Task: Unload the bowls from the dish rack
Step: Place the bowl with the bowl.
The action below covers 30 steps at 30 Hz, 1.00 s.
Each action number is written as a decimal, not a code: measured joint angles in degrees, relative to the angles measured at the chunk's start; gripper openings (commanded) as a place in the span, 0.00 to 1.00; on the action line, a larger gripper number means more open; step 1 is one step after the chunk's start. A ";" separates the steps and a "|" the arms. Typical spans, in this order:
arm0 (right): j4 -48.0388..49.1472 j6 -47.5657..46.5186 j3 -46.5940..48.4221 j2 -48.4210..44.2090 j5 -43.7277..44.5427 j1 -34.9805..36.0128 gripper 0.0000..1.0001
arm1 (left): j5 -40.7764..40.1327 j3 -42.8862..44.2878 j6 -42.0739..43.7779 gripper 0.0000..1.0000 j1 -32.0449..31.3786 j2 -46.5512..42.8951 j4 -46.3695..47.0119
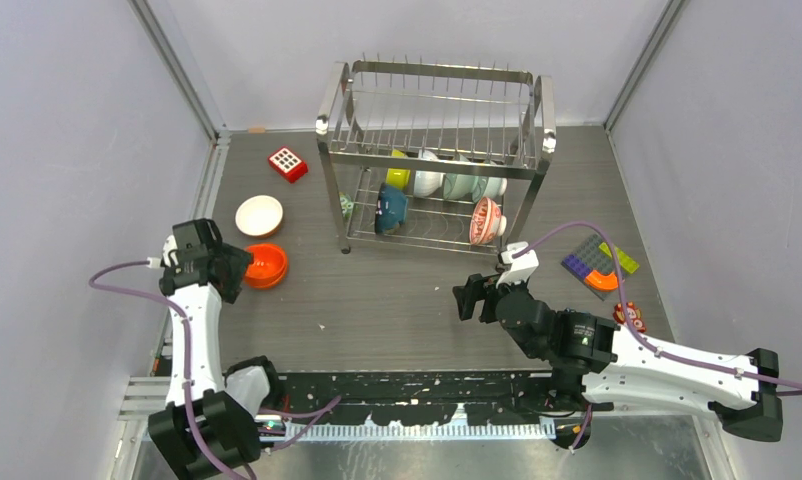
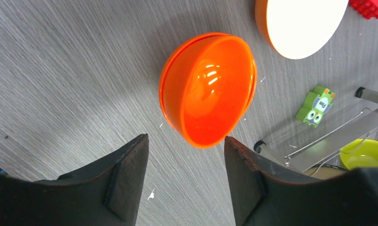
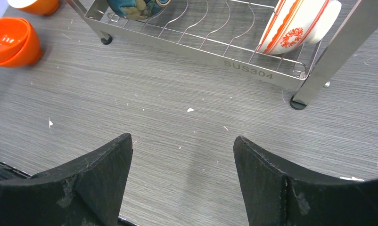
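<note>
Orange bowl (image 1: 266, 265) and white bowl (image 1: 259, 215) lie left of dish rack (image 1: 432, 163)

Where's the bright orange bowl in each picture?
Top external: orange bowl on the table, left side, just below the white bowl.
Left wrist: centre.
Right wrist: top-left corner.
Shared landmark: the dish rack, to the bowl's right in every view.

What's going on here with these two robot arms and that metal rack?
The arms' job is to move bowls out of the steel dish rack onto the table. An orange bowl and a white-lined bowl sit on the table at the left, with the left gripper open right over the orange one. The right gripper is open and empty, low before the rack, which holds several bowls.
</note>
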 measured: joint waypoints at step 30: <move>-0.37 0.07 -0.90 -0.90 1.31 0.00 0.83 | 0.66 -2.86 -0.55 0.00 -0.04 7.76 5.27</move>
